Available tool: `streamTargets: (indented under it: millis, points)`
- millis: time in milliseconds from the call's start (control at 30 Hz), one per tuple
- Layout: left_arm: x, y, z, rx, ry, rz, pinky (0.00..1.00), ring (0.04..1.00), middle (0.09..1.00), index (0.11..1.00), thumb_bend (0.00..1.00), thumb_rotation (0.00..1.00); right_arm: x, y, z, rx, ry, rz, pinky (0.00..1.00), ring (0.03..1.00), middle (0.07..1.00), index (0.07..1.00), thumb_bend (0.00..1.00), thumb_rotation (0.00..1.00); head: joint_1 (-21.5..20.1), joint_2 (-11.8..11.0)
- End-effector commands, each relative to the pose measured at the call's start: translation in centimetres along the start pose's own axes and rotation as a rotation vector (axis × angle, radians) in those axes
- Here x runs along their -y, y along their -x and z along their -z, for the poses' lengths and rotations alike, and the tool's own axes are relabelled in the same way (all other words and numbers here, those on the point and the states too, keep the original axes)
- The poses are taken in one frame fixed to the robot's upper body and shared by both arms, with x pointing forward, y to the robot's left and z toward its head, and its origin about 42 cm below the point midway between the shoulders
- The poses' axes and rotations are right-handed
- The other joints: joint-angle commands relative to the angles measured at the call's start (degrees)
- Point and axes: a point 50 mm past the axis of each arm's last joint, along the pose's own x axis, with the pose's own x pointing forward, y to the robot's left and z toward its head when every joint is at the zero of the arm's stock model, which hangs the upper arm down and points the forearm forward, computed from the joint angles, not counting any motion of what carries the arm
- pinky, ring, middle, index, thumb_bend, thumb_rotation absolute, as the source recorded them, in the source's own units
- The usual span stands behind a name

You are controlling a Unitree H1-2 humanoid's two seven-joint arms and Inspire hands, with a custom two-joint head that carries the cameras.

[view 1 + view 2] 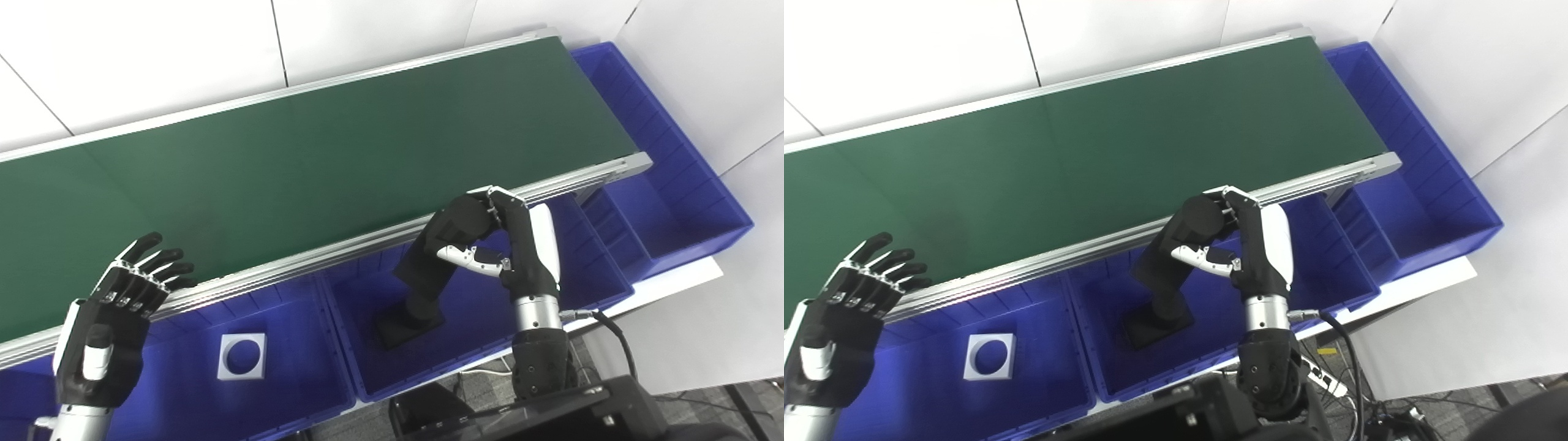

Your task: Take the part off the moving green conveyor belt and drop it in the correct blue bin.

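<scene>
- Part (429, 263), black, sits gripped at its top by the right hand (520, 239), above another black part in the middle bin (367, 367).
- Left hand (116, 306) hovers spread at the belt's (306, 153) near rail, holding nothing.
- White plate (242, 356) with a round hole lies in the left bin (294, 392).

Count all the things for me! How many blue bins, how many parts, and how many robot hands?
Blue bins: 4
Parts: 3, two black parts, white square part
Hands: 2, left hand, right hand
Total: 9
</scene>
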Motion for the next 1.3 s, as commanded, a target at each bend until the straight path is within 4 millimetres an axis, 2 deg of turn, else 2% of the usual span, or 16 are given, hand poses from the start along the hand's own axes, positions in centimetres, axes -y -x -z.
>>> streamTargets:
  millis: [0,367,500,967,1267]
  points:
    - [-0.4,-0.4,-0.8,0.031,-0.013,0.022,0.63,0.691,0.744,0.827,0.85,0.69,0.8,-0.3,-0.4,0.014,0.038,0.053,0.41,0.429,0.493,0.516,0.52,0.00,0.2,0.1]
    - [-0.6,-0.6,-1.2,0.032,-0.016,0.023,0.62,0.691,0.742,0.821,0.84,0.70,1.7,-0.1,-0.4,0.059,0.138,0.080,0.42,0.427,0.493,0.515,0.52,0.00,1.0,1.1]
    - [-0.7,-0.7,-1.4,0.034,-0.020,0.025,0.62,0.693,0.743,0.824,0.83,0.71,1.4,0.2,-0.6,0.075,0.132,0.030,0.37,0.399,0.487,0.533,0.52,0.00,0.8,1.3]
    - [-0.8,-0.9,-1.9,0.033,-0.036,0.029,0.63,0.695,0.746,0.828,0.85,0.72,-0.1,2.6,-1.5,0.080,0.114,-0.093,0.35,0.398,0.496,0.525,0.52,0.00,0.1,2.2]
    - [-0.7,-1.1,-2.3,0.038,-0.045,0.032,0.61,0.687,0.742,0.827,0.86,0.73,-0.1,2.5,-1.9,0.096,0.120,-0.121,0.35,0.393,0.494,0.530,0.51,0.00,0.7,3.0]
